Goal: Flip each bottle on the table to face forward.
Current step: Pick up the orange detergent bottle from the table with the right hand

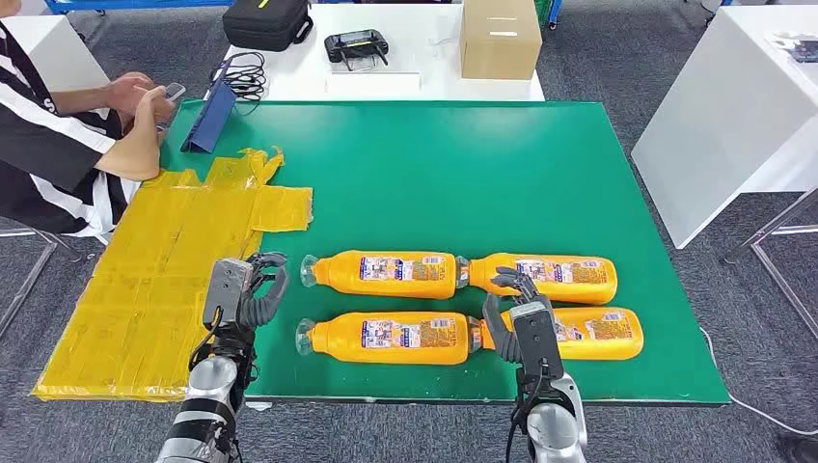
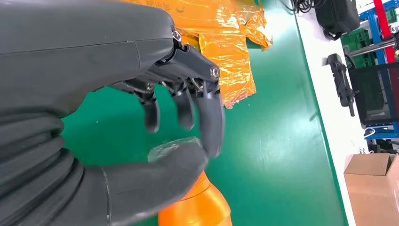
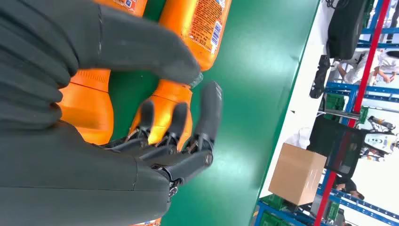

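Note:
Four orange bottles lie on their sides on the green table (image 1: pixel 482 164), in two rows, caps pointing left. The far row has a left bottle (image 1: pixel 381 274) and a right bottle (image 1: pixel 545 277). The near row has a left bottle (image 1: pixel 386 336) and a right bottle (image 1: pixel 593 333). My right hand (image 1: pixel 516 313) hovers over the neck end of the near right bottle with thumb and fingers apart, holding nothing; in the right wrist view this hand (image 3: pixel 94 155) spreads above orange bottles (image 3: pixel 202 28). My left hand (image 1: pixel 253 289) is empty, fingers loosely curved, just left of the far left bottle's clear cap (image 2: pixel 171 148).
A crinkled yellow sheet (image 1: pixel 164 280) covers the table's left part. A person (image 1: pixel 58 145) sits at the far left beside a blue folder (image 1: pixel 210 118). Behind is a white table with a cardboard box (image 1: pixel 500 39), black bag (image 1: pixel 267 21) and controller (image 1: pixel 357 43). Another white table (image 1: pixel 733 106) stands right.

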